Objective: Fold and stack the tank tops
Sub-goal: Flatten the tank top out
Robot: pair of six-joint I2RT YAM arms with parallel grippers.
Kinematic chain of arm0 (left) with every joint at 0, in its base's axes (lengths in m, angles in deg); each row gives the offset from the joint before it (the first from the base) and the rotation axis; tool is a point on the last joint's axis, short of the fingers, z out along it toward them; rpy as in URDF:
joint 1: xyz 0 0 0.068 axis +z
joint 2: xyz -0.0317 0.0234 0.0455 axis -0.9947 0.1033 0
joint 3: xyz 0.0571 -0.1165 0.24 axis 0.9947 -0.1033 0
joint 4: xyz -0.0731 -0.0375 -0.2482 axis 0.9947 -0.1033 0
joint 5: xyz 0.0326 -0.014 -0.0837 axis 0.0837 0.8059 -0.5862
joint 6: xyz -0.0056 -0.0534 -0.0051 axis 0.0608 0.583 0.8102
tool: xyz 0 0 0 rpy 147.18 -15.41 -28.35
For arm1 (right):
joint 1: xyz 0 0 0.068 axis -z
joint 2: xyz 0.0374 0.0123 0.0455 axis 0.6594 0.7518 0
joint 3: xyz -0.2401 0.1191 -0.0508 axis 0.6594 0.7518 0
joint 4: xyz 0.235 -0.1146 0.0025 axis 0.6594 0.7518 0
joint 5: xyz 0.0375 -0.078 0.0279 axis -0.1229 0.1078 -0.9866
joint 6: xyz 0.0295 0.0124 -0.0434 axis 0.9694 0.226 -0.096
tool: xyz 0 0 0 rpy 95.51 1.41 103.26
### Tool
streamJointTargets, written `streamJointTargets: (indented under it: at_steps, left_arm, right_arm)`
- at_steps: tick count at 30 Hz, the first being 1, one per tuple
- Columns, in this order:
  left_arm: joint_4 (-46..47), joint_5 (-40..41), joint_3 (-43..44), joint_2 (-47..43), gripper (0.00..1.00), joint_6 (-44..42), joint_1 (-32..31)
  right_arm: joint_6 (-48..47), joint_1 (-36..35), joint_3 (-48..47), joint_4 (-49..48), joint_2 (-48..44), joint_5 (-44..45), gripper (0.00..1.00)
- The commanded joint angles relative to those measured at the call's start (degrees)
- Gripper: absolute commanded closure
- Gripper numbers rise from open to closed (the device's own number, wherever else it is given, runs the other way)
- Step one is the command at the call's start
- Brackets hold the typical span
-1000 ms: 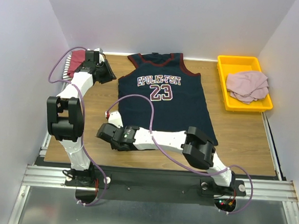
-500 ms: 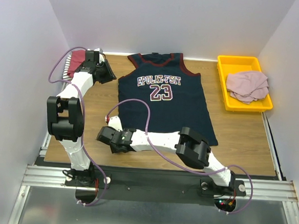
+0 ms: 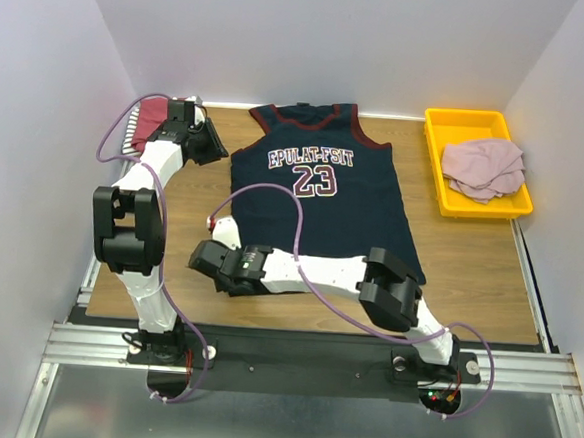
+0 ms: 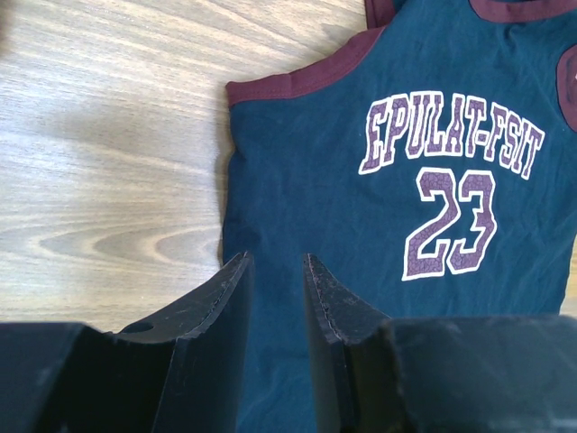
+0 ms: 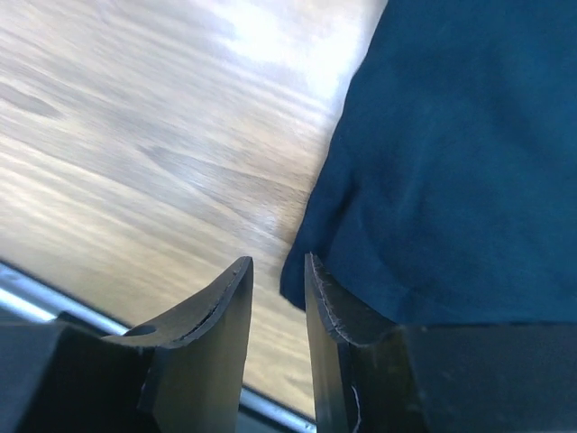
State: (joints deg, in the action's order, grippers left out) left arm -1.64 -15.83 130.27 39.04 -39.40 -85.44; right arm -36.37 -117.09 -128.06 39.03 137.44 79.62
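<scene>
Both tools are slightly spread, with nothing pinched. The left tool (image 4: 277,262) is poised over the side edge of the navy jersey (image 3: 324,196) below its armhole, and the right tool (image 5: 278,262) at the hem corner on the same side. The jersey is laid flat on the bench (image 3: 469,262). Edge and corner are best pinched together, so the fold can be carried across evenly.
</scene>
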Motion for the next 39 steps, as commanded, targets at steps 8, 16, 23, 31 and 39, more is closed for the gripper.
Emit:
streamJointTargets:
  at_steps: [8,16,23,31,39]
  left_arm:
    - [1.0,-0.9,0.6,-0.1,0.6,-0.3,0.3]
    - [0.9,-0.9,0.5,-0.1,0.6,-0.3,0.4]
    - [1.0,-0.8,0.4,0.2,0.6,-0.4,0.4]
    - [1.2,-0.9,0.2,0.5,0.61,-0.2,0.4]
    - [1.6,0.2,-1.5,0.3,0.61,2.0,0.4]
  right_arm:
    - [2.3,-0.6,2.2,-0.1,-4.4,3.0,0.64]
    - [3.1,-0.6,2.9,0.4,-2.4,2.6,0.64]
    - [2.4,-1.0,-0.4,0.3,1.2,-1.4,0.6]
    - [2.6,-1.1,1.1,0.4,2.3,-1.8,0.6]
    - [4.5,-1.2,6.6,0.3,-0.2,-2.5,0.83]
